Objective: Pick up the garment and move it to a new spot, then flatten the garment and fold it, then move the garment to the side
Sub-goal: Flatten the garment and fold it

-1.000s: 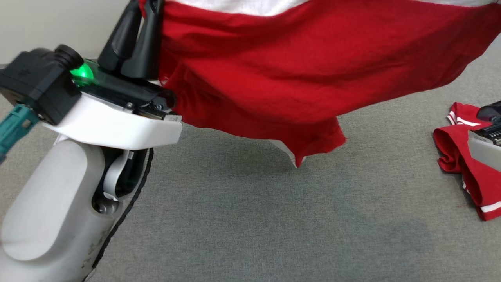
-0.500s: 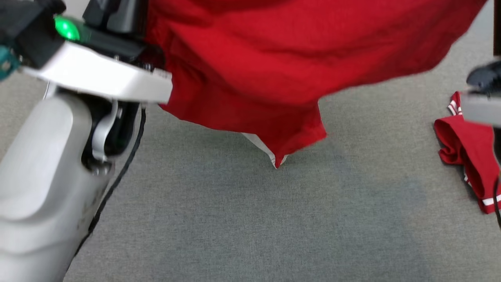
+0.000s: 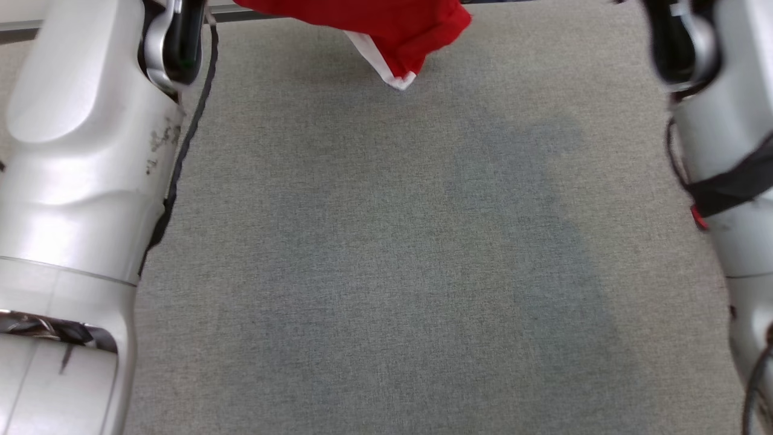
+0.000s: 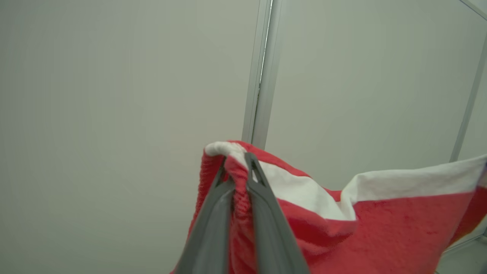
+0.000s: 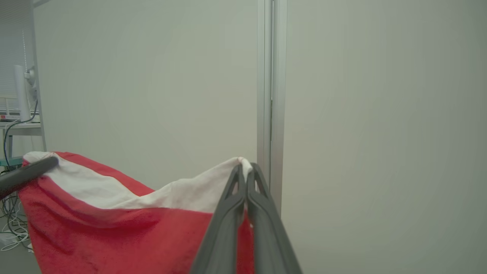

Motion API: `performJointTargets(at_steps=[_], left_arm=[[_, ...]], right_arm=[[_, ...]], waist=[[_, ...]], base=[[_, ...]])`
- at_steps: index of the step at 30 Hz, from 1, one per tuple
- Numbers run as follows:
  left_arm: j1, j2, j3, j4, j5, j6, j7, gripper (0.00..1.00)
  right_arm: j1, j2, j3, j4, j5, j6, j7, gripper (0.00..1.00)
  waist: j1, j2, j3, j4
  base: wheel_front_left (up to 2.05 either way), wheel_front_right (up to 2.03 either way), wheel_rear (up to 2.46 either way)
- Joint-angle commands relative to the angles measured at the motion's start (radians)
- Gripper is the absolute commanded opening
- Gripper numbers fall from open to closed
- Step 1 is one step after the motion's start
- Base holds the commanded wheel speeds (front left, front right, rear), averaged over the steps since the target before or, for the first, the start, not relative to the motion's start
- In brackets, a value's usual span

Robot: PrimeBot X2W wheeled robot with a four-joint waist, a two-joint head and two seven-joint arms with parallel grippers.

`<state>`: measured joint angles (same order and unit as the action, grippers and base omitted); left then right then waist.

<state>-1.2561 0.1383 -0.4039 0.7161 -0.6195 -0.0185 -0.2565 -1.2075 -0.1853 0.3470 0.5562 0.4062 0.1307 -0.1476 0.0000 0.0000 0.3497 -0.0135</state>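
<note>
The garment is red with a white band. Its lowest corner [image 3: 403,33] hangs at the top of the head view, above the grey table [image 3: 386,254]. In the left wrist view my left gripper [image 4: 237,161] is shut on the garment [image 4: 380,228] at one top corner. The right gripper [image 5: 245,169] is shut on the white-banded edge of the garment [image 5: 114,228] at the other corner. The cloth sags between the two grippers, held up in the air. My left gripper's fingers [image 5: 26,175] also show at the left of the right wrist view.
My pale left forearm [image 3: 78,181] and right forearm [image 3: 724,151] flank the table. A pale wall with a metal upright [image 5: 271,76] stands behind the cloth. A desk with cables [image 5: 13,129] is far left in the right wrist view.
The garment has moved out of the head view's top, leaving its lowest corner. Both arms have moved, so their forearms show instead of the wrists. The picture has shifted too.
</note>
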Motion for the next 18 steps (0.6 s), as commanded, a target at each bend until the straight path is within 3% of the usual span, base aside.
performJointTargets(at_steps=[1,10,18], left_arm=[[-0.009,-0.009,0.007,0.071,-0.011,-0.013,-0.004,0.00],[0.083,-0.075,0.042,0.413,-0.099,-0.061,-0.009,0.00],[0.244,-0.087,0.037,0.396,-0.084,-0.088,-0.009,0.00]], right_arm=[[-0.019,0.020,0.022,0.066,0.012,0.000,-0.019,0.00],[0.021,0.112,0.170,0.385,0.142,0.000,-0.069,0.00],[0.203,0.096,0.219,0.439,0.273,0.000,-0.113,0.00]], waist=[[0.0000,0.0000,0.003,-0.005],[0.0000,0.0000,0.060,-0.010],[0.0000,0.0000,0.064,0.007]], base=[[0.00,0.00,0.00],[0.00,0.00,0.00],[0.00,0.00,0.00]])
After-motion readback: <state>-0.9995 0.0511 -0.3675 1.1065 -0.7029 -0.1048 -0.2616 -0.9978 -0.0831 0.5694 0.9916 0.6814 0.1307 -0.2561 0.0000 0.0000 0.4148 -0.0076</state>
